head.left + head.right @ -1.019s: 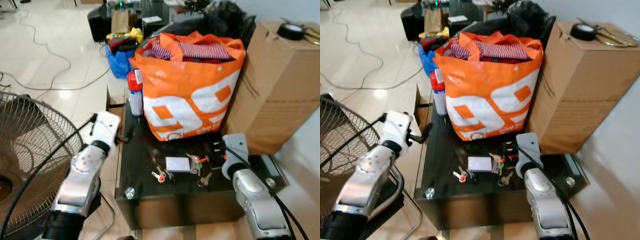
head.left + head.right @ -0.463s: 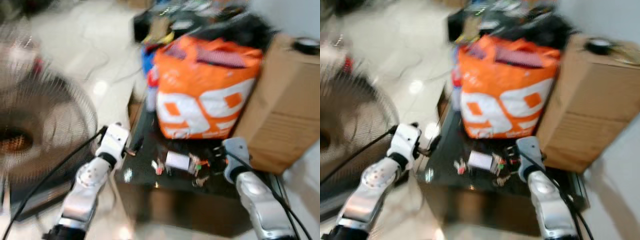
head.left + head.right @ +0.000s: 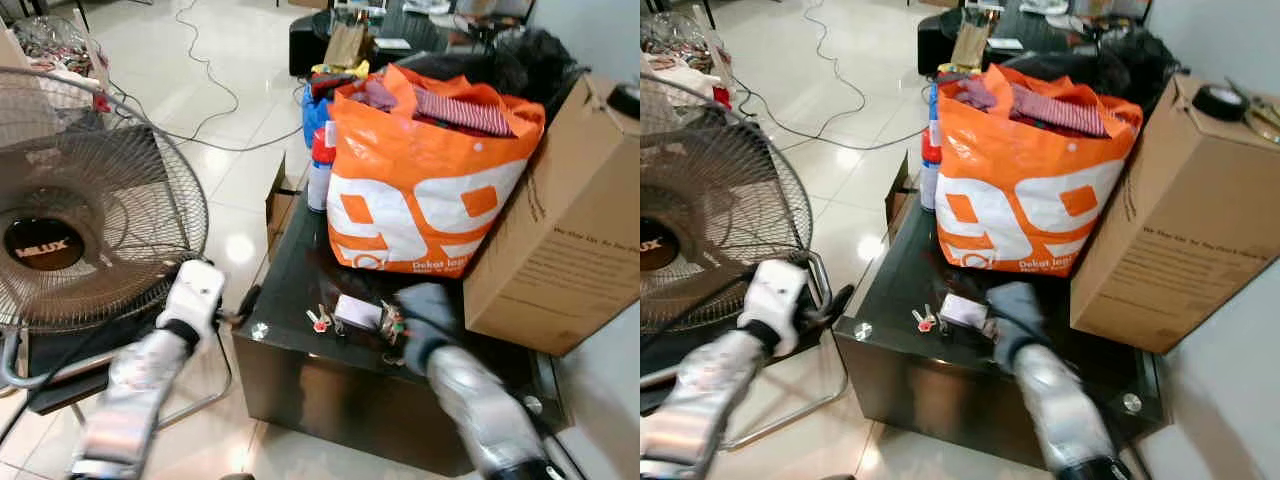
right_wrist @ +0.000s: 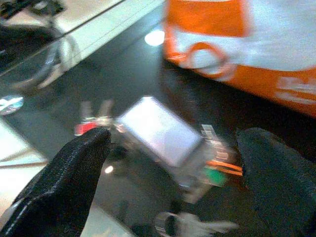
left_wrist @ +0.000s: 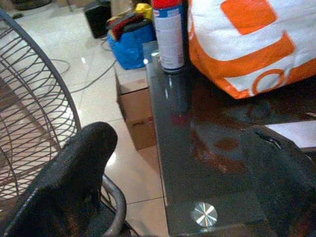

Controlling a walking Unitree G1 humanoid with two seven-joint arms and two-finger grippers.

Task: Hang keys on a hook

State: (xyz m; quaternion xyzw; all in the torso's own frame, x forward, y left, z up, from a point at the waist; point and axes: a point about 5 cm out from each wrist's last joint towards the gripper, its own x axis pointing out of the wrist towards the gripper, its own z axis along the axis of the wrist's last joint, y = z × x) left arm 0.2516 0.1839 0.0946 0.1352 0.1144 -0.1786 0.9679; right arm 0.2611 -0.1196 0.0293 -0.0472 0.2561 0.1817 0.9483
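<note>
Black glass forms the top of a low table, and on it, near the front edge, the keys are seen. They lie flat in a loose row running across the table, parallel to that front edge. A small key with a red head is at the robot's left end of the row, a white rectangular tag is in the middle, and more keys with green and orange tags are at the right end. In the right wrist view the two short keys by the red head point up the picture, away from the table's front edge; one further key lies apart from the tag.

The right gripper is held over the keys with its fingers spread wide on either side of the tag, gripping nothing. The left gripper is at the table's front left corner, also with its fingers apart and empty.

Behind the keys an orange and white bag full of cloth is standing, with a spray can beside it and a cardboard box to the right. A standing fan is placed on a chair to the left.
</note>
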